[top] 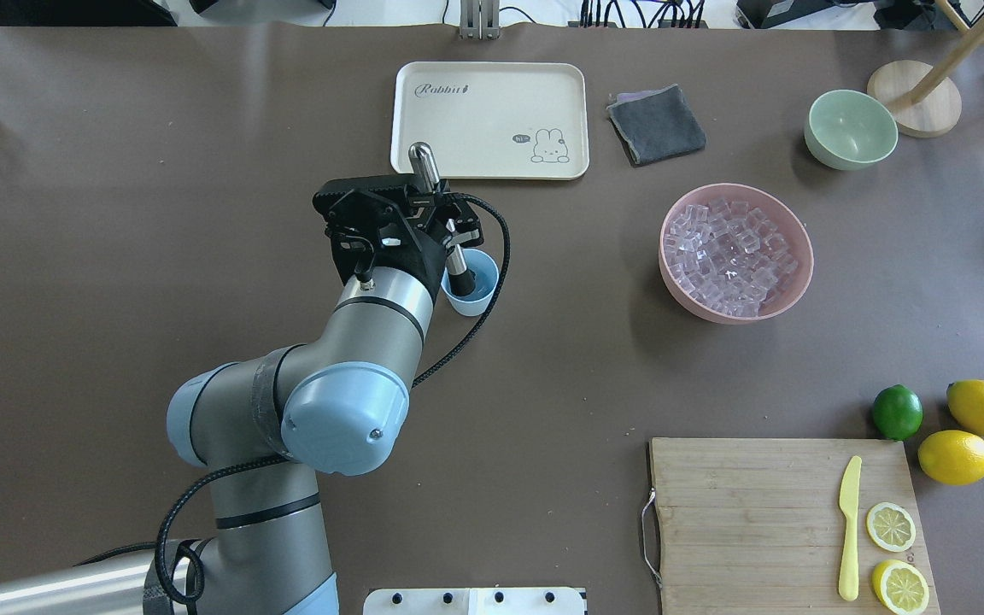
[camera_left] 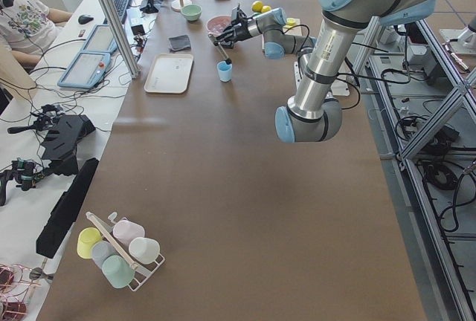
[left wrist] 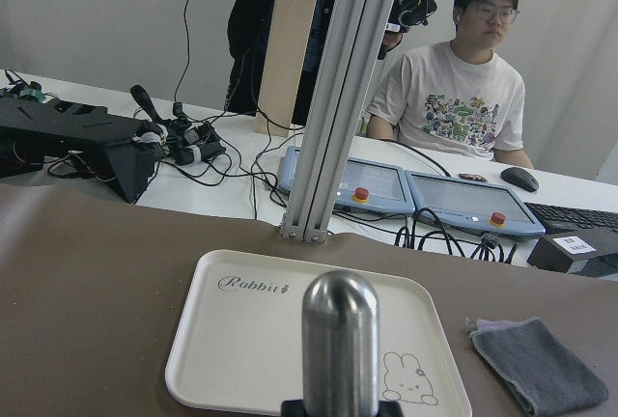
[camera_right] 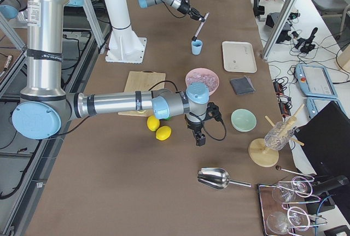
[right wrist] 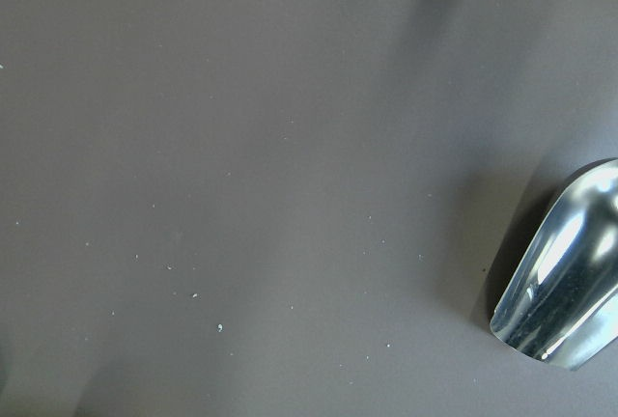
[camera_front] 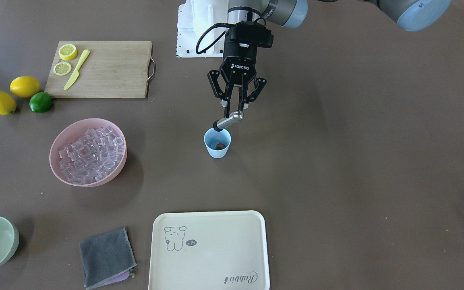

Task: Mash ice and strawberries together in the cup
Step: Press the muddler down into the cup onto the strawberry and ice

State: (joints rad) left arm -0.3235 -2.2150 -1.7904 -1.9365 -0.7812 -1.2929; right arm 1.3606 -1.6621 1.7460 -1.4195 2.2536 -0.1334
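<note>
Exterior front-facing: left jaws clamp tilted steel muddler (camera_front: 230, 119) over the cup (camera_front: 217, 151)

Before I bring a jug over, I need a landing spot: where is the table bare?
Bare: the stretch beyond the cup on the robot's left; also between cup, pink bowl and cutting board. Crowded: around that bowl, cloth and citrus.

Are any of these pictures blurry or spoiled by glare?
Left wrist view: the metal muddler looms close and slightly soft, with a sheen on its dome. Right wrist view: the steel scoop shows white glare streaks. Front-facing view: even light; the pink bowl casts a soft shadow.
</note>
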